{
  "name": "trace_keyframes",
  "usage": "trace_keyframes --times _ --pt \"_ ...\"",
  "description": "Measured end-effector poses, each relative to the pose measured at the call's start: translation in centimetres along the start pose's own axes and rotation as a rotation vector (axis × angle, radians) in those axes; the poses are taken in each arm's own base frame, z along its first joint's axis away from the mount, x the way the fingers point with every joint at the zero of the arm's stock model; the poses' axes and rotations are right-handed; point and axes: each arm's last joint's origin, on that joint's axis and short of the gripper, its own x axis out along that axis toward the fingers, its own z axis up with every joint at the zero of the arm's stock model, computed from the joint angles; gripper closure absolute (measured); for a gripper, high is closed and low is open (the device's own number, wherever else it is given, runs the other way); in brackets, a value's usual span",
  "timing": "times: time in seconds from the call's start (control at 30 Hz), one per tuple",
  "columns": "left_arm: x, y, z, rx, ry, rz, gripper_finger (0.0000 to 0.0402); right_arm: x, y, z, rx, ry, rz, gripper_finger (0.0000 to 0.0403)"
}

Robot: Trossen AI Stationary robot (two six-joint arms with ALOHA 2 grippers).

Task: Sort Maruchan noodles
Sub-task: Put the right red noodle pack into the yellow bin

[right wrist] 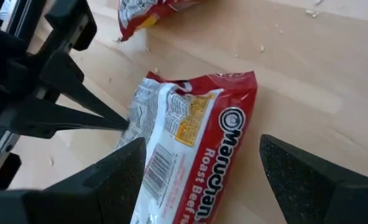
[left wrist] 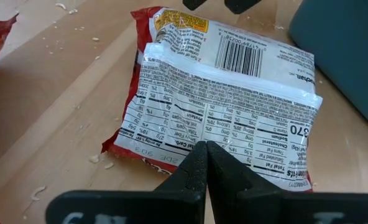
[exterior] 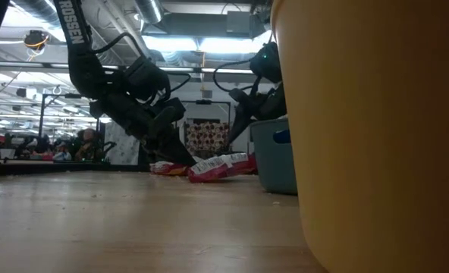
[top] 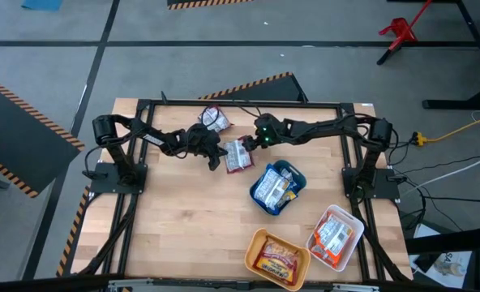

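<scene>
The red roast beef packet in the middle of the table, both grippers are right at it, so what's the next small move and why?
Probably lower the right gripper and close on the red packet. Its fingers stand open on either side of the packet, which lies flat on the table, while the left gripper is shut with its tips against the packet's edge, seemingly steadying it.

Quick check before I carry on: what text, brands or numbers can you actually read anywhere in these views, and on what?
"Maruchan" and "Roast Beef", cut off after that: on the red packet between the right gripper's open fingers.
"370", "Total Fat", "Cholesterol": nutrition panel on the same packet's back, seen reversed, at the shut left gripper.
Barcode digits there: too blurred to read.
"ROSSEN", first letter hidden: on the arm in the low view.
Packets in the trays: too small to read.
</scene>
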Motion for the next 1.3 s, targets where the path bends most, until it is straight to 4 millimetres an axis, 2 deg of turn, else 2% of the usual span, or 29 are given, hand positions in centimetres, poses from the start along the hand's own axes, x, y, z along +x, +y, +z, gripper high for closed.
trace_keyframes --times 0.33,0.63,0.73,1.03,1.13,1.3 --pt "0.0 0.0 0.0 0.001 0.0 0.013 0.0401 3.2 -0.3 -1.4 0.03 0.078 0.11 0.0104" --pt "0.0 0.0 0.0 0.008 -0.002 0.018 0.0401 3.9 -0.2 -2.3 -0.004 0.13 0.143 0.011" --pt "0.0 0.0 0.0 0.008 -0.003 0.02 0.0402 3.9 -0.1 -2.3 -0.014 0.14 0.157 0.0135" --pt "0.0 0.0 -0.1 0.007 -0.002 0.024 0.0402 3.8 0.8 -1.6 -0.042 0.134 0.202 0.0243" --pt "0.0 0.0 0.0 0.003 -0.009 0.016 0.0402 3.8 0.8 -1.5 -0.04 0.133 0.203 0.0258" --pt "0.0 0.0 0.1 -0.023 -0.018 -0.002 0.0402 3.8 0.8 -1.5 -0.038 0.134 0.202 0.026"
